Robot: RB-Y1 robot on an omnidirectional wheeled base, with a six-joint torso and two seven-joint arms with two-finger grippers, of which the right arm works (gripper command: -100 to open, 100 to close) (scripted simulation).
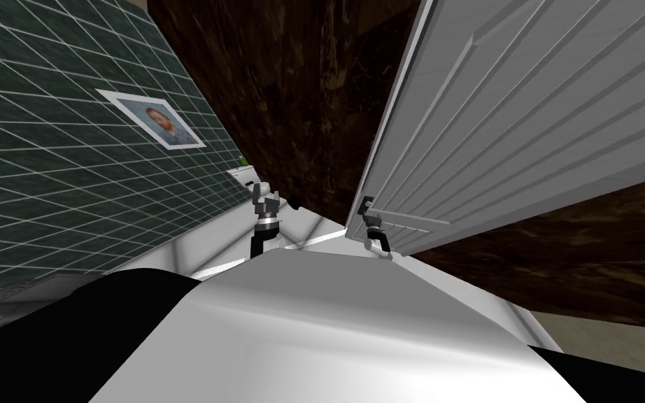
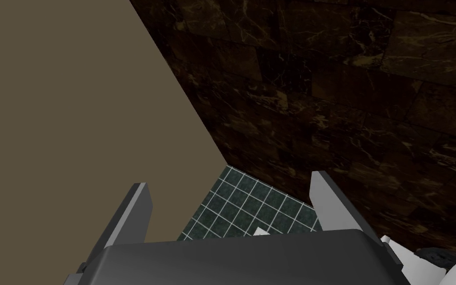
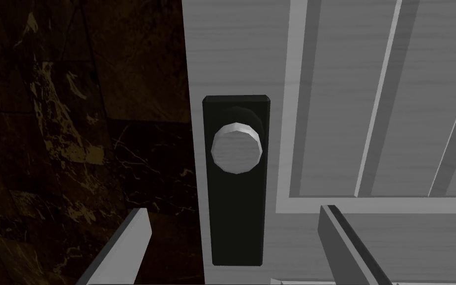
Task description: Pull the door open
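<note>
Facing the white panelled door (image 3: 370,99), the right tool (image 3: 233,209) has its two fingers spread wide and holds nothing. The round, pale knob (image 3: 236,147) sits straight ahead of it, in line with the gap between the fingers and beyond their tips, apart from both. The knob stands on a tall black plate (image 3: 236,232) that runs down the door just beside its free edge. The lower part of this plate lies between the two fingers without touching either. One finger (image 3: 133,237) lies over the dark marbled wall (image 3: 73,123) that shows past the door's edge. The other finger lies over the door's face, below the raised border of a recessed panel.

Seen from the head camera, the door fills the upper right, and its free edge runs as a long straight line against the marbled wall. The right tool shows small at the near end of that edge, close beside the plate. I cannot tell from these views whether the door stands ajar.

The marbled wall takes up the middle, between the door's edge and a green tiled wall (image 1: 69,175) on the left, which carries a framed portrait (image 1: 160,119). The left tool (image 2: 230,179) is held to the left of the right one, apart from the door and nearer the tiled wall. Its fingers also stand open around nothing. A gap of marbled wall shows between the two tools, on the side of the door's free edge.
</note>
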